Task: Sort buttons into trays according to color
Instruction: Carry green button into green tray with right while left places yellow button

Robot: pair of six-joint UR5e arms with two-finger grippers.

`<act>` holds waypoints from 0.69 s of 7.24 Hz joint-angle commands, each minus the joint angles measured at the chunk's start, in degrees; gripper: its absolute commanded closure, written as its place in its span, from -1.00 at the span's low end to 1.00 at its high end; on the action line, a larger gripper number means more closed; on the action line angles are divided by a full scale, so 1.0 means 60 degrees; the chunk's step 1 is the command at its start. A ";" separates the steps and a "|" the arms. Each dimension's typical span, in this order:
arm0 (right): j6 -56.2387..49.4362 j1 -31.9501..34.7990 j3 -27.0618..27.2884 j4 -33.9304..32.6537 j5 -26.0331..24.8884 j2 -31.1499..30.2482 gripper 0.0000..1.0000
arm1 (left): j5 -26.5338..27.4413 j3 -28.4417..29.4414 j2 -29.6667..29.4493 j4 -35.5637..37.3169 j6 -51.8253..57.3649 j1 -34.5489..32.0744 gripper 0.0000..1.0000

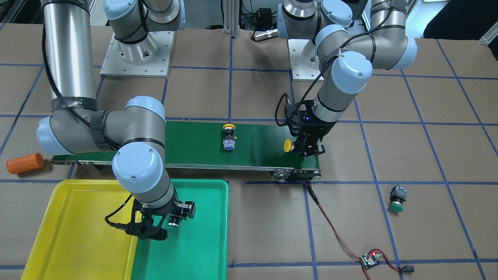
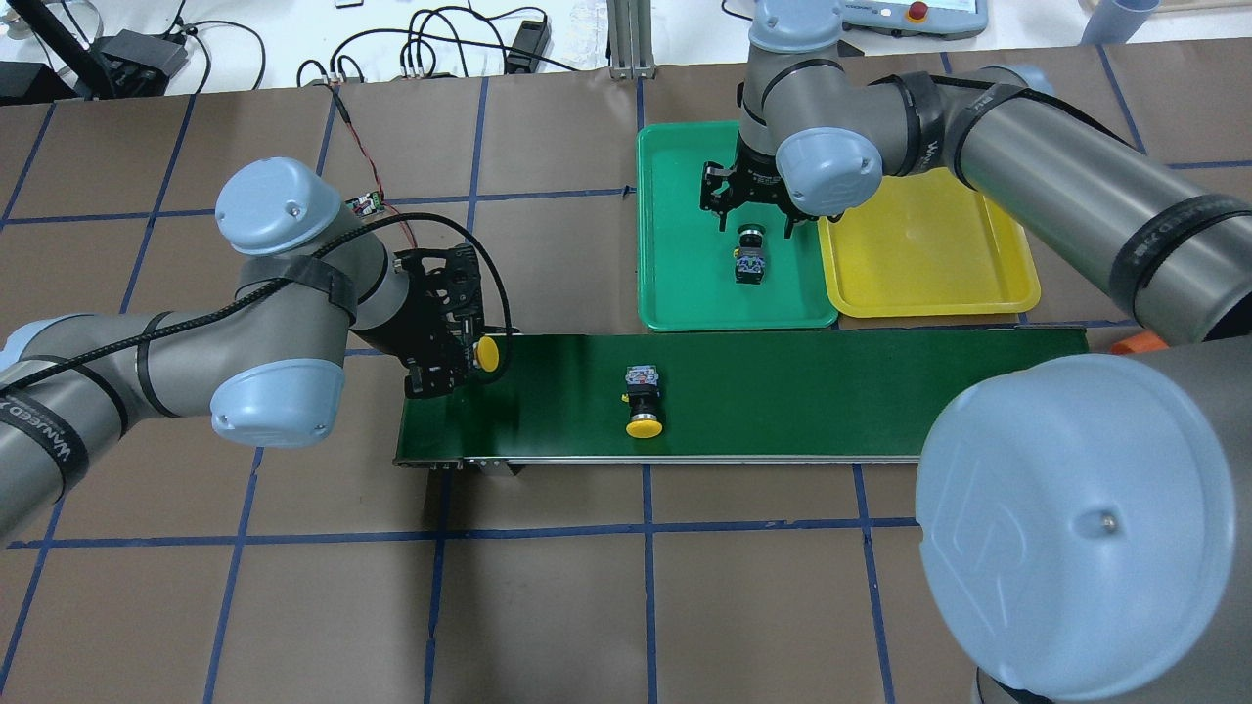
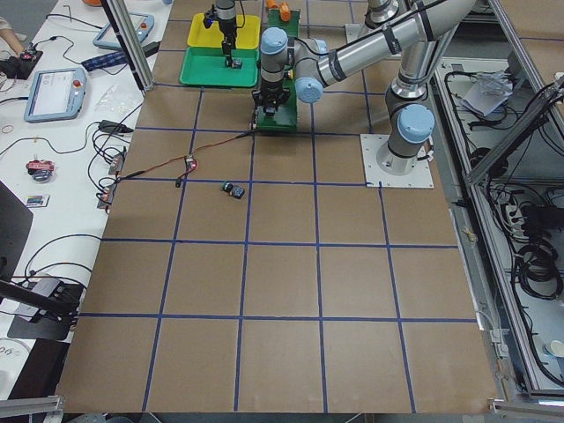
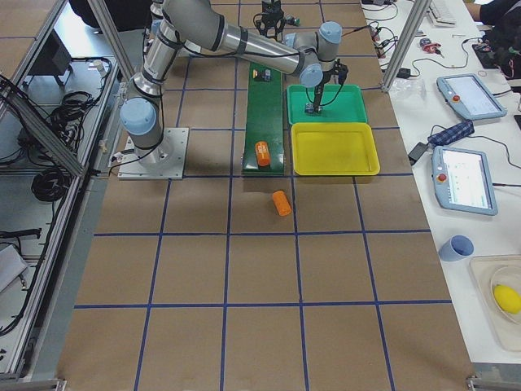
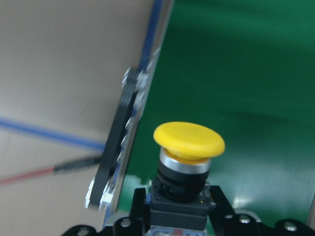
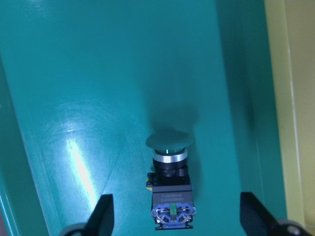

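Observation:
My left gripper [image 2: 466,356] is shut on a yellow-capped button [image 2: 486,352] over the end of the dark-green belt; the left wrist view shows the button [image 5: 189,147] between its fingers. My right gripper [image 2: 751,219] is open above the green tray [image 2: 685,254], fingers [image 6: 103,216] apart. A green-capped button [image 6: 170,182] lies on its side in the tray below it, free. The yellow tray [image 2: 929,264] next to it holds nothing. A second yellow button [image 2: 643,396] lies mid-belt. A second green button [image 1: 397,198] lies on the table.
The conveyor belt [image 2: 831,391] runs across in front of the trays. An orange cylinder [image 1: 25,163] lies off the belt's far end; another [image 4: 262,153] sits on the belt. A small circuit board [image 1: 369,260] and its red wire lie near the belt's left end.

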 commanded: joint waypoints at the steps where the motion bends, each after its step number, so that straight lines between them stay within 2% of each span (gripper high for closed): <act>1: -0.0020 -0.0351 0.0034 0.0765 0.0043 -0.0781 -1.00 | -0.0019 -0.0587 0.0243 0.0046 -0.0181 -0.0331 -0.39; 2: -0.0093 -0.0542 0.0035 0.1511 0.0115 -0.1293 -1.00 | -0.0020 -0.0824 0.0244 0.0250 -0.0894 -0.0578 -0.90; 3: -0.0238 -0.0674 0.0180 0.2142 0.0058 -0.1776 -1.00 | 0.0154 -0.0710 0.0258 0.0412 -0.0930 -0.0682 -1.00; 4: -0.0719 -0.0791 0.0703 0.2294 0.0029 -0.2361 -1.00 | 0.1012 -0.0375 0.0360 0.0428 -0.0815 -0.0611 -1.00; 5: -0.0897 -0.0836 0.1448 0.2179 -0.0001 -0.3034 -1.00 | 0.1223 0.0092 0.0448 0.0210 -0.0784 -0.0523 -1.00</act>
